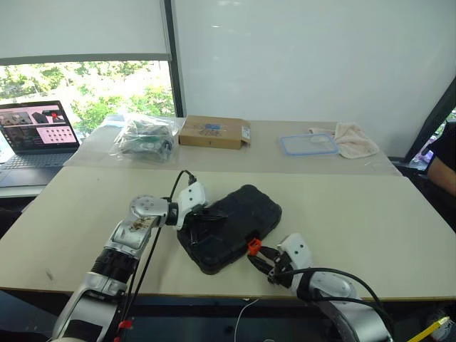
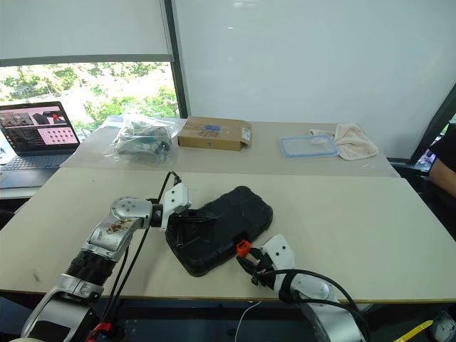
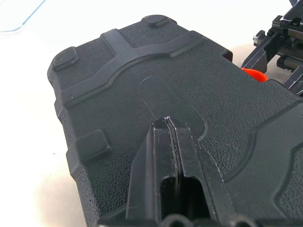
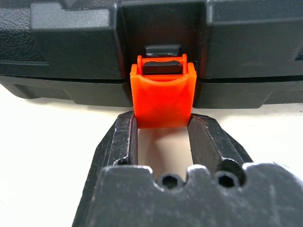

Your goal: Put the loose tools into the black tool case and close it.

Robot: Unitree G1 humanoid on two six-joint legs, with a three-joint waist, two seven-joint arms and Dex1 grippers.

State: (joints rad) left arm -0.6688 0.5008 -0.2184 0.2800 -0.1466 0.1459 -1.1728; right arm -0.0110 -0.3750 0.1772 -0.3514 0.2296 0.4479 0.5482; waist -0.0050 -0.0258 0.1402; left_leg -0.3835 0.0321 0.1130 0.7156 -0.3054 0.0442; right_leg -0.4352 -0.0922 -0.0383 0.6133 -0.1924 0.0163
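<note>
Black tool case (image 1: 231,226) shut, orange latch (image 4: 162,97) between right tool (image 4: 163,126) fingers.

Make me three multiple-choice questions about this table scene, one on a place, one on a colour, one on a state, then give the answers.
1. Where does the left tool rest?
A. on the tool case lid
B. on the laptop
C. on the cardboard box

2. What colour is the case's latch?
A. blue
B. orange
C. white

3. What state is the black tool case in?
A. wide open
B. lid down
C. upside down and empty

Answers:
1. A: its shut fingers lie on the textured black lid.
2. B: the latch between the right tool's fingers is bright orange.
3. B: the lid meets the base along the front seam.
</note>
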